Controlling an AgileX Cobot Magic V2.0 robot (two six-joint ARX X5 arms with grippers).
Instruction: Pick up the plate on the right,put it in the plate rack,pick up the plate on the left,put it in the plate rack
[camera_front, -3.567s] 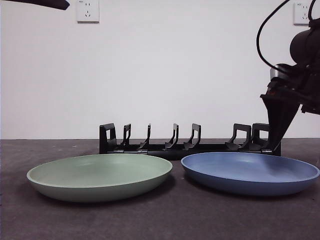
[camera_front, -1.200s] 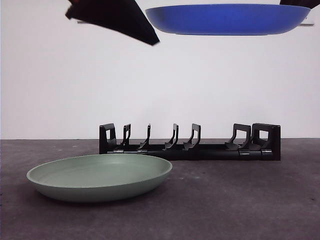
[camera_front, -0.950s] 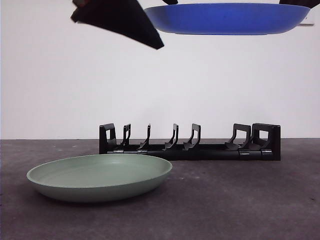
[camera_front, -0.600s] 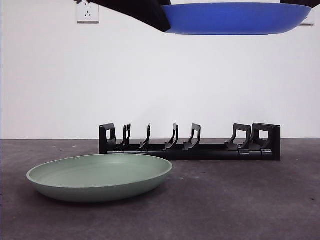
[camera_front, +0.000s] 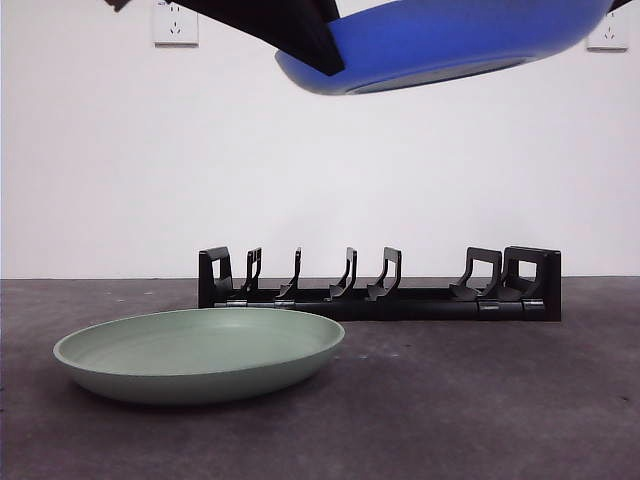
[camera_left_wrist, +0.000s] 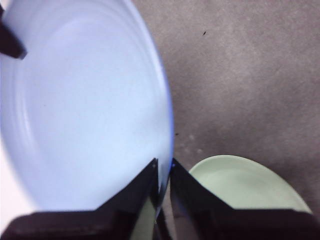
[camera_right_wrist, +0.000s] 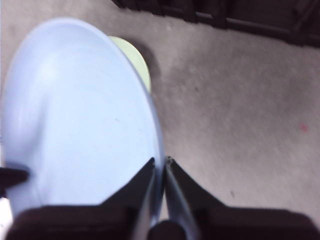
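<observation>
I have the blue plate (camera_front: 450, 45) high in the upper right of the front frame, and it has just tipped: half a second ago it hung level, and now its left side dips while its right side climbs out of the top edge. I read that as the start of turning it on edge for a slot, so the first half of the task is in the carry-and-orient stage, not yet the placing.

Both arms are at it. In the left wrist view the left gripper (camera_left_wrist: 162, 172) is clamped on the plate's rim, jaws pinched tight with the blue edge between them. In the right wrist view the right gripper (camera_right_wrist: 161, 167) is starting to open at the rim on the opposite side. The big dark wedge in the upper left of the front frame is one of these grippers meeting the lowered rim; it was already at the plate a second ago.

The green plate (camera_front: 200, 352) sits untouched at lower left on the dark table (camera_front: 480, 410), and the plate rack (camera_front: 380, 285) stands empty at centre, behind it, well below the blue plate.

I judge the next move needs more tilt, then a descent lined up between a pair of prongs (camera_front: 368, 274).
</observation>
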